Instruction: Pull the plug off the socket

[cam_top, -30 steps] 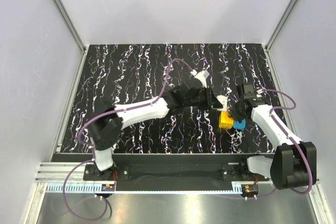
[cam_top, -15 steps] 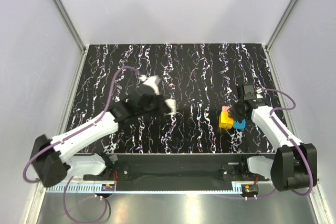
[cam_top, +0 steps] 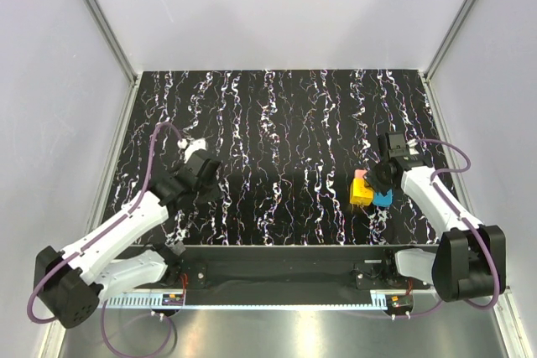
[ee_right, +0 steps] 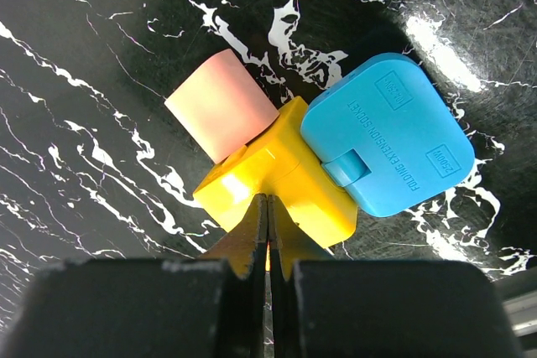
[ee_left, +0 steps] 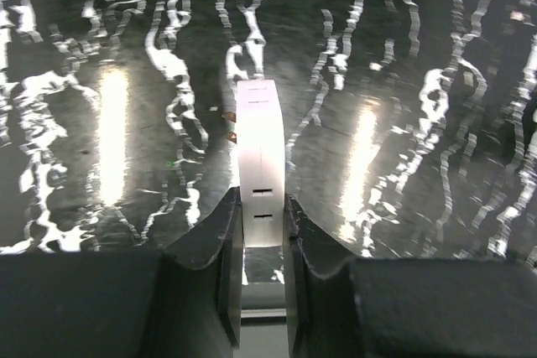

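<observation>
Our left gripper is clamped on a white plug, its two dark fingers pinching the plug's broad sides. The plug stands edge-on to the left wrist camera, so we see only its thin face with a few slots. Its lower end is in view between the fingers. Two brass pins peep out on its left side, and the rest of them is hidden behind the plug's body. It hangs above the black, white-veined table top, on the left side and well apart from the socket. From the top camera the plug is lost behind the arm's dark wrist.

Our right gripper is closed with nothing between the fingers. Its tips lie at the near edge of the yellow socket block; we cannot tell whether they press on it. A pink plug sits in the block's far-left face and a blue plug in its right face, both touching it. The blue one bears small raised lettering, hard to read. The fingers cover the block's near corner.
</observation>
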Controlling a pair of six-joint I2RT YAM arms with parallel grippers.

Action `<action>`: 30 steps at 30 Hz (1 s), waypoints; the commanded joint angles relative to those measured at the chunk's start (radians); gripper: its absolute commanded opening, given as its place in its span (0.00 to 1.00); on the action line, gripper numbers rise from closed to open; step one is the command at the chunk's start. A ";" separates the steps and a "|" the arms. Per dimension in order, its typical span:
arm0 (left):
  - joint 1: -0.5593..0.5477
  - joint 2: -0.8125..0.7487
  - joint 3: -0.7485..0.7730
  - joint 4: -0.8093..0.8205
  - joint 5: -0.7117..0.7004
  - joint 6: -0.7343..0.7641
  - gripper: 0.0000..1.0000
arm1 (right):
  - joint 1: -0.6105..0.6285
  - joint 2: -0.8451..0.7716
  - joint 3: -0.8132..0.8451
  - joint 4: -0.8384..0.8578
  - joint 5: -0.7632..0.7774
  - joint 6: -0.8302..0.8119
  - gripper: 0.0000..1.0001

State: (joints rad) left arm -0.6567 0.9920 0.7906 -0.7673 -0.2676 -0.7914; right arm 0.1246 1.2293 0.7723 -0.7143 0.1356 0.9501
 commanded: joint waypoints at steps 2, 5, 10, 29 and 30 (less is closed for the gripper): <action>0.003 0.025 -0.008 0.017 -0.120 -0.019 0.01 | 0.000 0.076 -0.047 -0.158 0.058 -0.062 0.00; 0.011 0.098 0.022 0.020 -0.143 0.006 0.01 | -0.002 0.082 -0.025 -0.180 0.039 -0.063 0.02; 0.031 0.247 0.085 0.016 -0.185 0.043 0.00 | 0.001 0.050 -0.005 -0.206 0.039 -0.060 0.03; 0.046 0.537 0.228 -0.070 -0.283 0.139 0.03 | 0.001 -0.142 -0.047 -0.128 0.027 -0.123 0.11; 0.046 0.559 0.234 -0.070 -0.282 0.136 0.03 | 0.003 -0.142 -0.045 -0.131 0.022 -0.125 0.11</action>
State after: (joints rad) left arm -0.6140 1.5169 0.9813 -0.8246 -0.5007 -0.6655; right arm 0.1246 1.0687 0.7158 -0.8383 0.1646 0.8627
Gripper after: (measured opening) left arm 0.215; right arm 0.104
